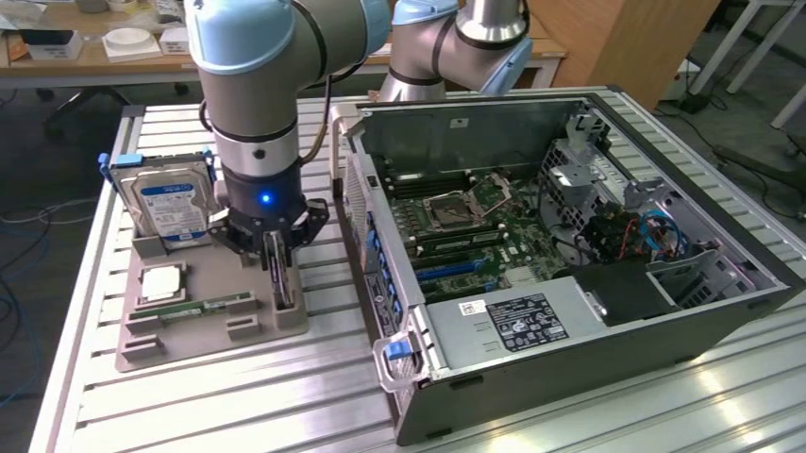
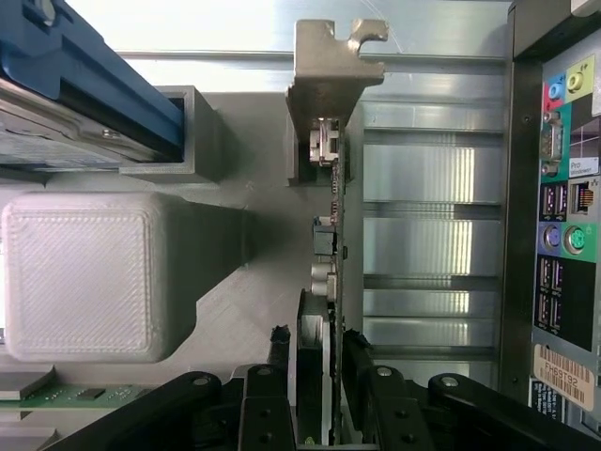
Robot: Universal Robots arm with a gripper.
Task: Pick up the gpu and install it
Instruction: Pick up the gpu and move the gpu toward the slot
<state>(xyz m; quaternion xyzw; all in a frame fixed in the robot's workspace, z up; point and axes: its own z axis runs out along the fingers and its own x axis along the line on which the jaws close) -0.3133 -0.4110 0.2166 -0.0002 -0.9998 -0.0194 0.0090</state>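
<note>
Plainly the pick-up is the step in hand. From the exterior view, the gripper (image 1: 277, 260) is down over the gpu (image 1: 283, 288), which stands on edge in a slot of the grey holder tray (image 1: 271, 330) and is not yet lifted. A hard drive (image 1: 173, 203) stands just beside it in the same tray, a RAM stick (image 1: 208, 307) lies near, and the open computer case (image 1: 567, 377) sits on the exterior view's right.

On the wrist view, the fingers (image 2: 357, 352) sit against both faces of the gpu (image 2: 329, 235), seen edge-on, and look to be pinching it. Its metal bracket (image 2: 329, 75) is at the far end. I judge the next move calls for a straight pull out of the slot, since the slot walls, the hard drive and the case's rear panel (image 2: 563, 235) leave little room to tilt or swing.
</note>
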